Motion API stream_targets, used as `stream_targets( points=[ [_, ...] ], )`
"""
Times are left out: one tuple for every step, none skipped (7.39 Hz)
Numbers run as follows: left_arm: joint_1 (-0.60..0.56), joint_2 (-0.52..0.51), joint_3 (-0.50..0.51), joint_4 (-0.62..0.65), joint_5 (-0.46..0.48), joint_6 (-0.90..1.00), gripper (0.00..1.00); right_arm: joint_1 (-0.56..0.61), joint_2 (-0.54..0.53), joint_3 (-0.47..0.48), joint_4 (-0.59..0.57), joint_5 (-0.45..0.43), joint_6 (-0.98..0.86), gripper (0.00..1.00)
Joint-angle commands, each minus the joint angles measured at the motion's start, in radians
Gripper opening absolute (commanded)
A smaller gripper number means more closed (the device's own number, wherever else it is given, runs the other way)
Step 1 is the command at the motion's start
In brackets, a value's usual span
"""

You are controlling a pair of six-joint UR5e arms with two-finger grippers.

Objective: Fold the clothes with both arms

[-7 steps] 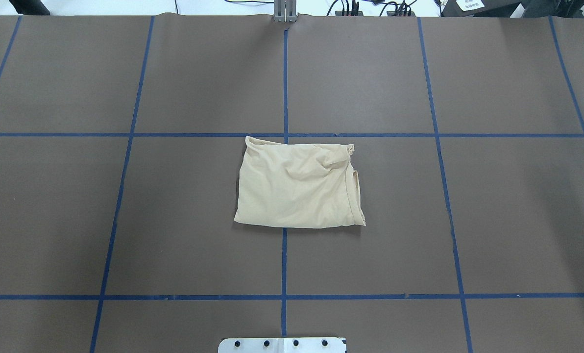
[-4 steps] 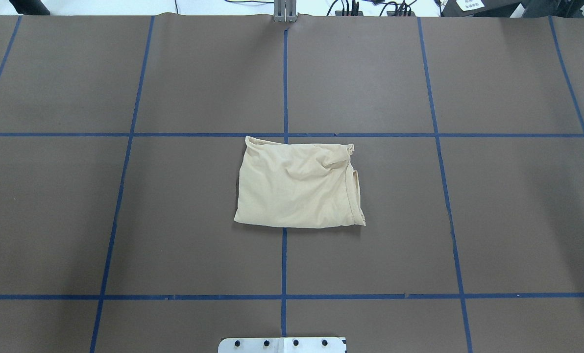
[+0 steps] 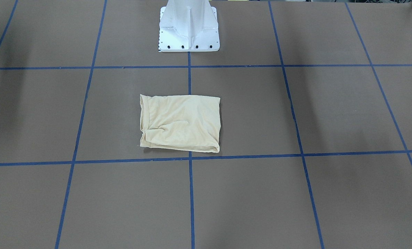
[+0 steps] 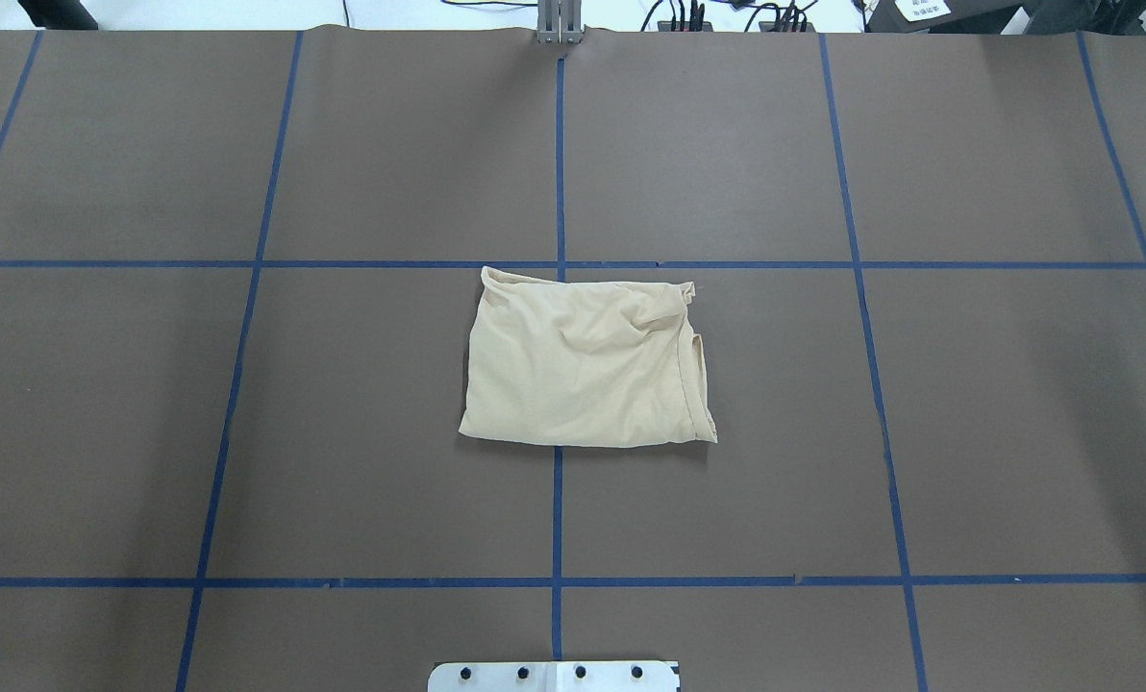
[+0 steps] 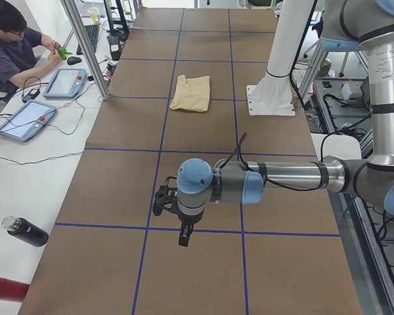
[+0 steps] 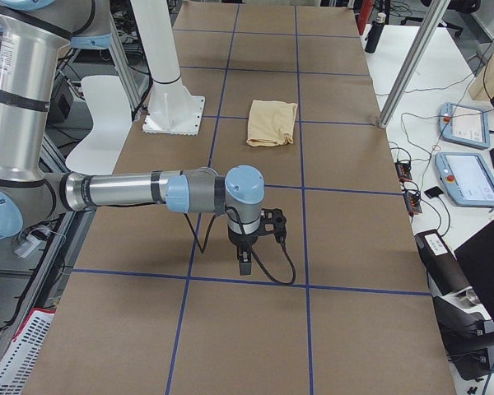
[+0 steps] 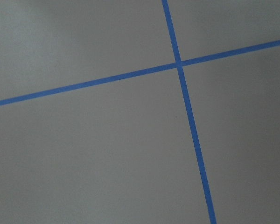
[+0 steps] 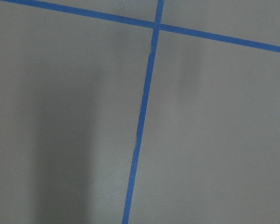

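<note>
While black left gripper (image 5: 183, 237) and right gripper (image 6: 244, 265) hung over brown blue-taped table (image 4: 342, 432) | folded pale cream-yellow thin-fabric T-shirt (image 4: 585, 363) lay flat, well apart from both fingers' reach | finger spacing: could not tell

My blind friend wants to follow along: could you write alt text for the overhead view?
A pale cream-yellow shirt, folded into a wrinkled rectangle, lies at the middle of a brown table gridded with blue tape lines. A white bolted base plate peeks in at the bottom edge.
</note>
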Motion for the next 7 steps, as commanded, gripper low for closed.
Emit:
stream_targets(
  points=[
    [0.043,0.003,-0.085,0.091,0.045,-0.002,1.00,0.000,0.000,0.000,0.000,0.002,0.000,1.00],
    [0.047,-0.007,-0.108,0.092,0.065,-0.003,1.00,0.000,0.000,0.000,0.000,0.003,0.000,1.00],
    [0.050,-0.011,-0.103,0.095,0.067,-0.005,1.00,0.000,0.003,-0.001,-0.002,0.025,0.001,1.00],
    [0.048,-0.011,-0.093,0.094,0.059,-0.005,1.00,0.000,0.001,-0.023,-0.002,0.064,0.000,1.00],
    [0.048,-0.013,-0.093,0.086,0.055,-0.005,1.00,0.000,-0.002,-0.029,0.001,0.066,-0.008,1.00],
    [0.048,-0.013,-0.099,0.084,0.053,-0.002,1.00,0.002,-0.020,-0.030,0.000,0.059,-0.014,1.00],
    [0.050,-0.010,-0.090,0.083,0.055,0.004,1.00,0.002,-0.026,-0.029,0.001,0.052,-0.014,1.00]
  ],
)
